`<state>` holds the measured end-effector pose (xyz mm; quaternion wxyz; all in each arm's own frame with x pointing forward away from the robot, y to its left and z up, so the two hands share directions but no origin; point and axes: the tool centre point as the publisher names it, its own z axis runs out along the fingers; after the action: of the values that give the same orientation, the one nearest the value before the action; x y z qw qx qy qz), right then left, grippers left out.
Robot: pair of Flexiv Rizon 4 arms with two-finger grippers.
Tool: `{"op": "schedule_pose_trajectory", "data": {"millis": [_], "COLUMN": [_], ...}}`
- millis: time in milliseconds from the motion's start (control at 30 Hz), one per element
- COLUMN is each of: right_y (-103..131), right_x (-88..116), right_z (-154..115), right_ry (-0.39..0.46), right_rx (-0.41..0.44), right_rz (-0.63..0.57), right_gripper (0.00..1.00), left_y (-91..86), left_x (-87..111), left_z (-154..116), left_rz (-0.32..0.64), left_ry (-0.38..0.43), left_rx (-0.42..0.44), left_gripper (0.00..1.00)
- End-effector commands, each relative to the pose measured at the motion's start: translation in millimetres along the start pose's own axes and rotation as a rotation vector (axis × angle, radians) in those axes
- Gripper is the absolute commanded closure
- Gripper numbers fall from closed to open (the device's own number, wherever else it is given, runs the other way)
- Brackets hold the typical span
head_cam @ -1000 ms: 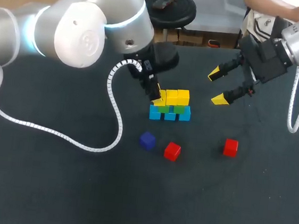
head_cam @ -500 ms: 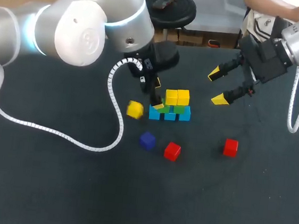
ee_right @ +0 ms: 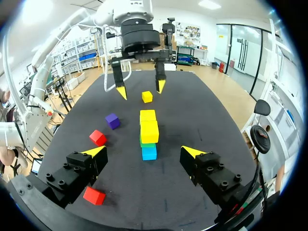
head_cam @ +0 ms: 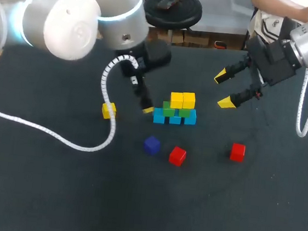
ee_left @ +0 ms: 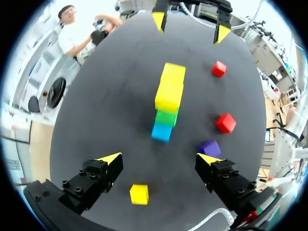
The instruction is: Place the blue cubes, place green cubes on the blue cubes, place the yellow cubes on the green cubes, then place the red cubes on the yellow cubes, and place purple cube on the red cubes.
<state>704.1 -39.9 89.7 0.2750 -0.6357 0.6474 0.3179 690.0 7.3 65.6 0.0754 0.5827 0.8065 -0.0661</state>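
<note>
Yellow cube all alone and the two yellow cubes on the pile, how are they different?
The lone yellow cube lies on the bare table; the two stacked yellow cubes sit on green cubes. The lone yellow cube touches nothing; the stacked ones touch side by side. All are the same yellow and look alike in size.

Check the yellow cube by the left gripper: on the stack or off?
Off. The yellow cube lies on the table, apart from the stack; left gripper open, empty.
</note>
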Motion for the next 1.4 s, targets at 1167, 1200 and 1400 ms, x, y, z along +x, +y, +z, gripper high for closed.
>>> {"op": "schedule_pose_trajectory", "data": {"millis": [1167, 1200, 1400], "right_y": [1, 1, 1], "right_x": [0, 0, 0], "right_z": [0, 0, 0], "right_ry": [-0.001, -0.001, -0.001], "right_rx": [0.002, 0.002, 0.002], "right_rz": [-0.001, -0.001, -0.001], "right_gripper": [0.00, 0.00, 0.00], "left_y": [-11.9, -11.9, -11.9], "left_x": [74.2, 74.2, 74.2], "left_z": [-19, -19, -19], "left_rz": [-0.098, -0.098, -0.098], "left_ry": [-0.019, -0.019, -0.019], "left_rx": [-0.017, -0.017, -0.017], "left_gripper": [0.00, 0.00, 0.00]}}
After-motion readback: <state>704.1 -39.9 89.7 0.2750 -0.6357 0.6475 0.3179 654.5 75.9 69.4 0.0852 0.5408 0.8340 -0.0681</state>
